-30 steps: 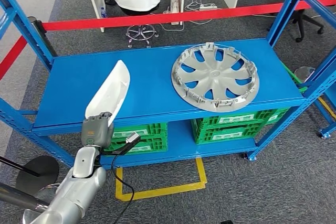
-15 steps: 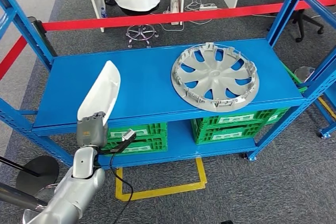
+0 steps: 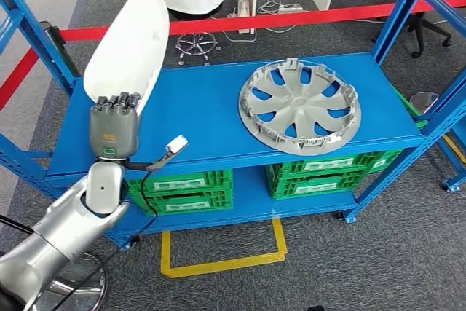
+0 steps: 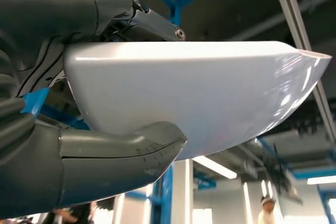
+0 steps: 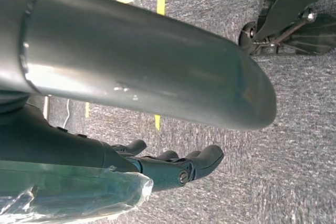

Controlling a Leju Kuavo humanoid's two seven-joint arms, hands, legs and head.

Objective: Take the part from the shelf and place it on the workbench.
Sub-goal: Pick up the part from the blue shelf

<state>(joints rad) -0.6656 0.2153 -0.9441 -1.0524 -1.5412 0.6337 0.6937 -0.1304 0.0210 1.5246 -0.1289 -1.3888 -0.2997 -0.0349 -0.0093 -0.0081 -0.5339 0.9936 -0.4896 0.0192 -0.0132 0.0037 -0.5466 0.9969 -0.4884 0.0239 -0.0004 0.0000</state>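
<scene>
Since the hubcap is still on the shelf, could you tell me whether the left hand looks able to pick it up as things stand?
Probably not. The left hand already holds the white part, raised above the shelf's left end, and the hubcap lies well over toward the right end. It would need to set the part down first.

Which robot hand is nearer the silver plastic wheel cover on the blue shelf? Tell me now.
Left. The left robot hand, gripping the white curved plastic part, is raised beside the shelf's other end from the silver plastic wheel cover; the right robot hand hangs over carpet.
</scene>
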